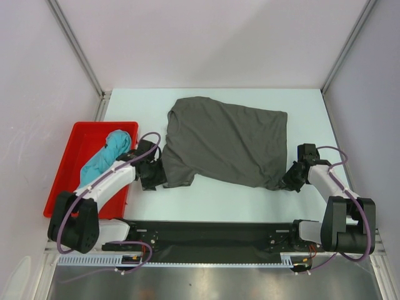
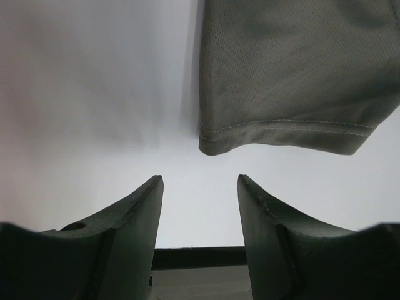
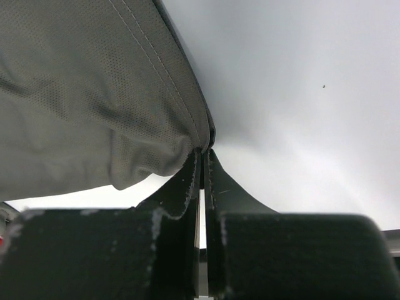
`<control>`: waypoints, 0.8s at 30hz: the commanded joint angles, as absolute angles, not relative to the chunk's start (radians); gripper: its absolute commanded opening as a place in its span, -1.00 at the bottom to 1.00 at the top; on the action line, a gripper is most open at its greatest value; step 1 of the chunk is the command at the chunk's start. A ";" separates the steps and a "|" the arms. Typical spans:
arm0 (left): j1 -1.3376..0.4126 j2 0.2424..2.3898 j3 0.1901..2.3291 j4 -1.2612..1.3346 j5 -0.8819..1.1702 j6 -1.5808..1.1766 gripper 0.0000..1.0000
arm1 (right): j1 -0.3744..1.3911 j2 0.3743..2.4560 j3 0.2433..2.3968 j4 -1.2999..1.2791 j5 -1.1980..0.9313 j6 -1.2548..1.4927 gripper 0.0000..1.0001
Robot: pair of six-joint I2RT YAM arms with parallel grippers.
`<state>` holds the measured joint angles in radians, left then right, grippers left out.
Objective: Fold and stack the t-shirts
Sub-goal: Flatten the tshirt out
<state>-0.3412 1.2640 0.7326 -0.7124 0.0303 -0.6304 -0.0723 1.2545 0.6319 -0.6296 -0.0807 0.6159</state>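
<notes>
Desk (image 1: 212, 206): white, and it carries the grey shirt; the red tray is at its left edge.
Dark grey t-shirt (image 1: 225, 140): it lies spread in the middle of the desk. We judge that its long axis runs from left to right, with the neck end to the left and the straight bottom hem to the right.
Red tray (image 1: 75, 150): beside the left arm, well apart from the grey shirt.
Teal t-shirt (image 1: 106, 159): bunched inside the tray, not folded and not on the desk.
Left arm (image 1: 103, 181): it reaches over the tray's inner edge toward the near-left corner of the grey shirt.
Right arm (image 1: 328, 178): it reaches to the near-right corner of the same shirt.
Right jaws: pressed together on the cloth. In the right wrist view the stitched edge of the grey shirt goes in between the two tips, so this corner is clamped.
Left jaws: apart, with nothing between them; bare desk shows in the gap.
Sleeve hem (image 2: 281, 131): it lies ahead of the left jaws and a little to their right, near but not touching.
Deciding relation: the right side has its corner already, the left has not. We think the left jaws must go forward and slightly right to take the sleeve edge; after that, both corners could be lifted together for the fold.
</notes>
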 commanded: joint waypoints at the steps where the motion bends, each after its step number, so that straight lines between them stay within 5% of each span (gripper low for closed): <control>1: -0.347 1.298 0.749 -0.655 0.003 -0.652 0.13 | -0.069 1.239 0.638 -0.618 -0.095 0.598 -1.00; 24: -0.347 1.463 0.819 -0.614 -0.014 -0.615 -0.05 | -0.071 1.244 0.637 -0.615 -0.104 0.592 -1.00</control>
<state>-0.3420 1.4448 0.7895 -0.6376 -0.0196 -0.6277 -0.0723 1.2545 0.6319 -0.6228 -0.0956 0.6052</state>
